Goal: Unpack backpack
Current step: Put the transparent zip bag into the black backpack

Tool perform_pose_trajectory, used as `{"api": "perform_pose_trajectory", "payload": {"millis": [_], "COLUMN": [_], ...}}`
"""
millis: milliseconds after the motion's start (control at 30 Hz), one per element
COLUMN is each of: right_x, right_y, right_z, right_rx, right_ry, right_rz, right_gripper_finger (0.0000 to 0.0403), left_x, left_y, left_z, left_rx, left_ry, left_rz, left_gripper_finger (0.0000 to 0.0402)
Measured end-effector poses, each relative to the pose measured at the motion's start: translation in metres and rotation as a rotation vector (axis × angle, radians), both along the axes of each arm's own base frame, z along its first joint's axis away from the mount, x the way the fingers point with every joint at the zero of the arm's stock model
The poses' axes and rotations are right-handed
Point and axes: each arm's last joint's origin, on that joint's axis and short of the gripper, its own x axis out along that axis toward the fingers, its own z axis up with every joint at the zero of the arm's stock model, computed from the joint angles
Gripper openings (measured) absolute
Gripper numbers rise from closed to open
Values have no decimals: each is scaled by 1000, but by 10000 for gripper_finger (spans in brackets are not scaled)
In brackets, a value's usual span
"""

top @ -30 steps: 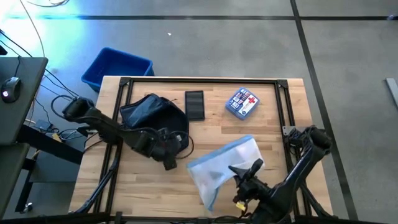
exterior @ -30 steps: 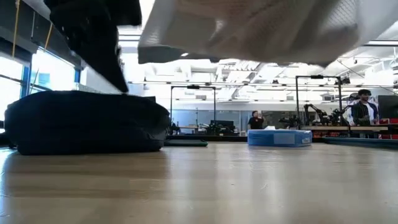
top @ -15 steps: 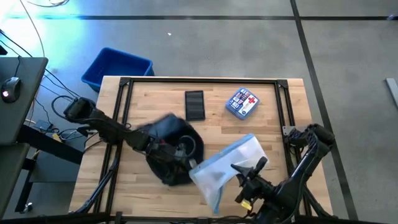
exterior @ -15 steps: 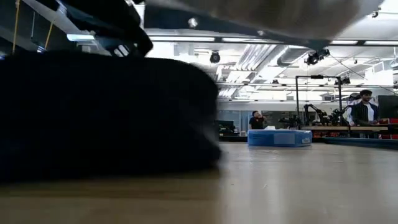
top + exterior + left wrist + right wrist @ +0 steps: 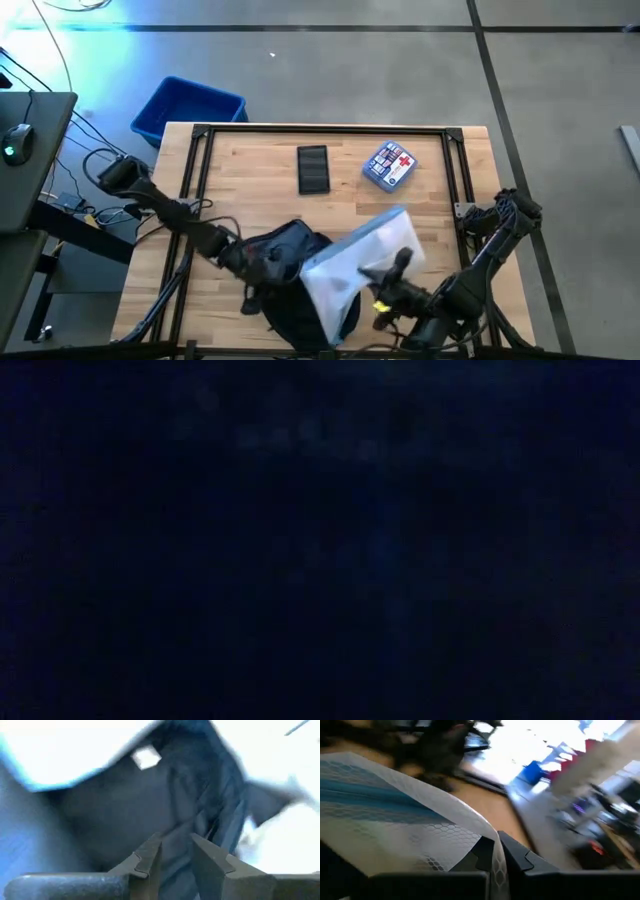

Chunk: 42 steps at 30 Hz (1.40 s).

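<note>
High view: dark navy soft fabric backpack (image 5: 290, 275) sits at the near edge of the light wooden table (image 5: 440, 190), about mid-width. Left claw (image 5: 262, 268) is down on the backpack's left side, buried in the fabric. Right claw (image 5: 385, 280) holds a white and pale-blue padded mailer bag (image 5: 365, 258) lifted over the backpack's right side; the mailer covers part of the backpack. Flat black rectangular case (image 5: 313, 168) lies near the far edge, around centre. Small blue pouch with a red cross (image 5: 390, 165) is just right of it, apart from it, also near the far edge. Rigid bright-blue plastic bin (image 5: 187, 108) stands on the floor off the table's far-left corner.

Low view: whole picture is dark navy, nothing readable; can't tell what is blocking it.

Left wrist view: left claw (image 5: 175, 847) fingers (image 5: 147, 857) stand slightly apart with folds of the backpack (image 5: 120, 805) between and right against them; can't tell for certain if fabric is pinched. Small white label (image 5: 145, 757) shows on the backpack. Pale-blue edge of the mailer (image 5: 25, 770) lies across one side.

Right wrist view: right claw (image 5: 496, 851) is clamped tight on an edge of the mailer (image 5: 395, 825), honeycomb-textured film pinched between the fingers (image 5: 517, 855). Table surface (image 5: 485, 815) beyond; background blurred.
</note>
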Motion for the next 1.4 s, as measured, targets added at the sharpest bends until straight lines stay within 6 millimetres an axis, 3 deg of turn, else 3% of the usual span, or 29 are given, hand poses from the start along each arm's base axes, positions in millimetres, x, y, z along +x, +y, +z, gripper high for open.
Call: {"api": "perform_pose_trajectory", "payload": {"millis": [167, 267, 400, 533, 633, 800, 1000, 1200, 1400], "right_x": [28, 47, 63, 73, 76, 77, 81, 80, 66], "right_y": [2, 1, -7, -25, -41, -60, -69, -61, -40], "right_z": [16, 13, -7, -43, -67, -91, -103, -111, -108], "right_rx": [96, 197, 270, 376, 441, 528, 509, 533, 561], "right_ry": [-38, -99, -181, -261, -279, -235, -232, -223, -203], "right_rz": [192, 370, 544, 641, 694, 728, 694, 730, 859], "right_gripper_finger": [0, 0, 0, 0, 0, 0, 0, 0, 0], "left_x": [-16, -24, -36, -46, -50, -48, -24, -3, -7], "left_y": [-7, -13, -26, -36, -40, -43, -41, -32, -36], "left_z": [11, 18, 25, 27, 26, 26, 20, -3, -12], "left_rx": [216, 264, 275, 278, 272, 293, 438, 481, 525], "left_ry": [23, 4, -56, -90, -102, -123, -209, -99, -34], "left_rz": [142, 177, 167, 177, 183, 145, 33, -37, -91], "left_gripper_finger": [78, 78, 78, 78, 78, 78, 89, 117, 131]}}
